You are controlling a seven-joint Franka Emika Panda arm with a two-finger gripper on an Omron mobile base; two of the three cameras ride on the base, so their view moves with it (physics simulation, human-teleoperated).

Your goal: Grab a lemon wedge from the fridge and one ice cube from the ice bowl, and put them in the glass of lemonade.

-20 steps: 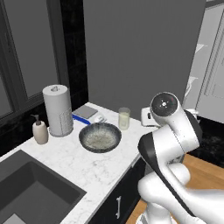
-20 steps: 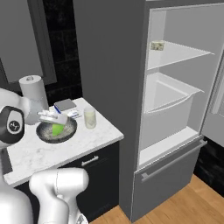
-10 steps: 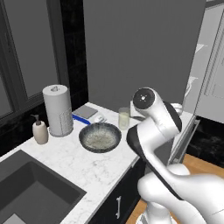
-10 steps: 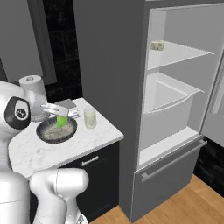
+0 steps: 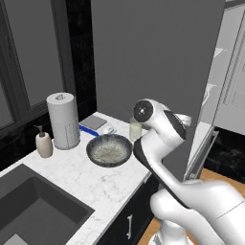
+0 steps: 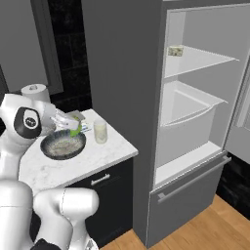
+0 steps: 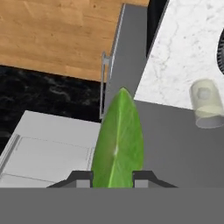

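The lemon wedge [image 7: 117,141] is clamped between the two dark finger tips of the gripper [image 7: 114,177], its green face turned up to the hand camera and its pointed end reaching out ahead. From the right base view the wedge [image 6: 74,130] is seen as a small green patch at the gripper [image 6: 73,128], held above the counter [image 6: 105,156] over the far rim of the ice bowl [image 6: 62,145], just left of the glass [image 6: 100,131]. The glass is seen standing upright on the marble with pale yellow liquid in it, close beside the bowl but apart from it. In the hand view the glass [image 7: 206,104] is seen off to the right, near the counter's edge. In the left base view the bowl [image 5: 109,150] is shown with a pale speckled inside; the gripper there is probably hidden behind the arm. Beyond the bowl a paper-towel roll [image 5: 63,120] and a soap bottle [image 5: 44,143] are stood by the sink [image 5: 33,210]. To the right the fridge [image 6: 195,117] is seen with its door swung open and white shelves bared, a small item [image 6: 176,51] left on the top shelf.
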